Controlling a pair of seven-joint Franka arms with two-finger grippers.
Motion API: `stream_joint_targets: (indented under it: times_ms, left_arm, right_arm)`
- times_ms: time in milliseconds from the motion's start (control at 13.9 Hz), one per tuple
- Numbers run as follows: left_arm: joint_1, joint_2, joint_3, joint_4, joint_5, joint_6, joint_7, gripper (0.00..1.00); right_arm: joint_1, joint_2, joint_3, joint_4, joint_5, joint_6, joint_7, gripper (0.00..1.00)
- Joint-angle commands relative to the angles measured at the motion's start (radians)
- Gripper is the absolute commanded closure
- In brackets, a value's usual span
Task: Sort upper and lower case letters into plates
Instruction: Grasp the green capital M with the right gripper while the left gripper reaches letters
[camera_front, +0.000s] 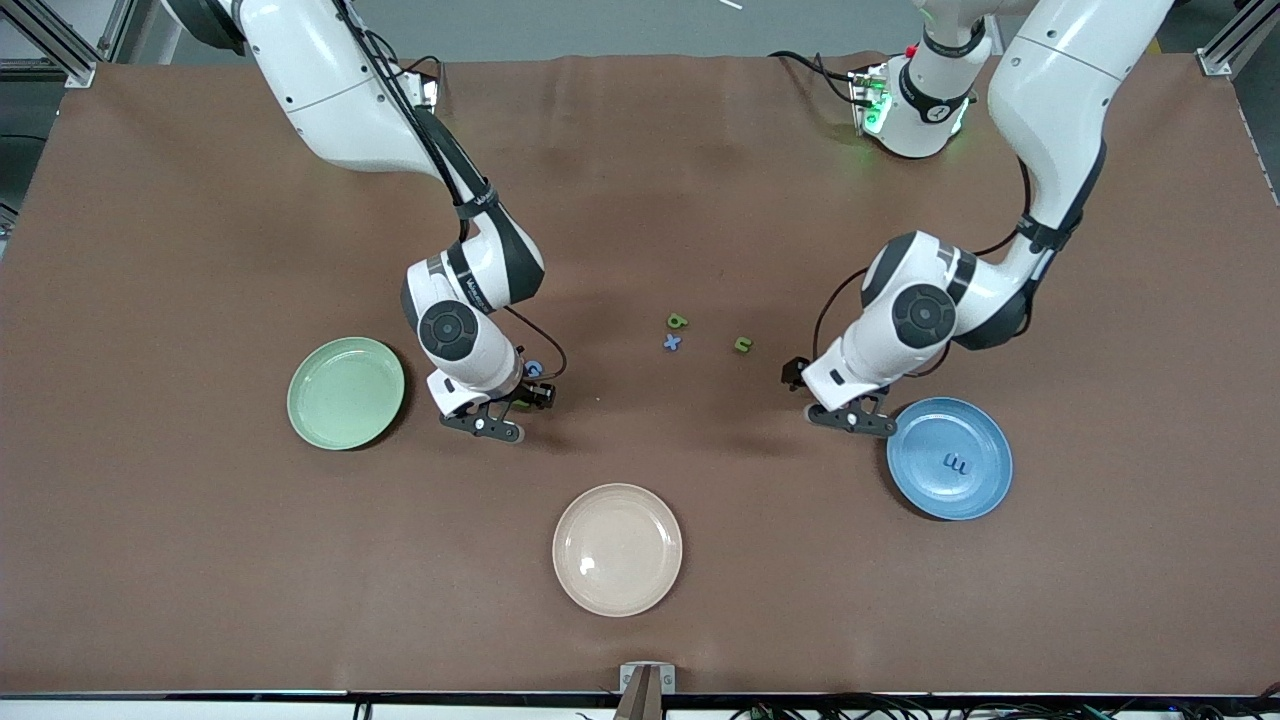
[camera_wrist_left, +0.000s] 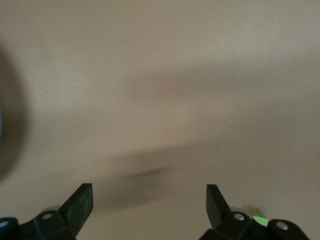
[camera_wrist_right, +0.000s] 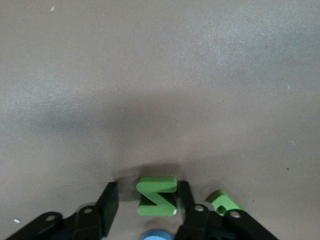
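Observation:
My right gripper (camera_front: 492, 420) is low over the table between the pale green plate (camera_front: 345, 392) and the cream plate. In the right wrist view it (camera_wrist_right: 146, 200) is open, with the green N (camera_wrist_right: 157, 196) lying on the table between its fingers. A second green letter (camera_wrist_right: 224, 202) and the blue G (camera_wrist_right: 157, 235) lie close by; the blue G also shows in the front view (camera_front: 533, 369). My left gripper (camera_front: 852, 418) is open and empty (camera_wrist_left: 150, 200) over bare table beside the blue plate (camera_front: 985, 490), which holds the blue m (camera_front: 957, 463). The red Q is out of view.
A green small letter (camera_front: 677, 320), the blue x (camera_front: 672, 342) and another green small letter (camera_front: 742, 344) lie on the table between the arms. A cream-beige plate (camera_front: 617, 549) sits nearer the front camera. The brown mat is open around it.

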Motion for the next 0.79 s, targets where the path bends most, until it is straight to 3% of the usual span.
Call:
stream_joint_targets:
  times_ms: [0,288,504,719]
  left_arm:
    - [-0.057,-0.061,-0.006,-0.085,0.019,0.049,-0.067,0.03]
    - [-0.149,-0.052,-0.002,-0.085,0.028,0.046,-0.164,0.14]
    - [-0.183,-0.034,-0.003,-0.083,0.054,0.046,-0.194,0.20]
    - [-0.223,-0.011,0.001,-0.079,0.103,0.046,-0.266,0.28]
  right_arm:
    - [0.015,-0.004,-0.011,-0.019,-0.004,0.014,0.022,0.56]
    - [0.001,-0.014,-0.013,-0.035,-0.004,-0.002,0.019,0.95]
    - [-0.030,-0.068,-0.022,-0.028,-0.007,-0.065,-0.022,0.98]
    - [-0.114,-0.172,-0.043,-0.034,-0.009,-0.200,-0.198,0.98]
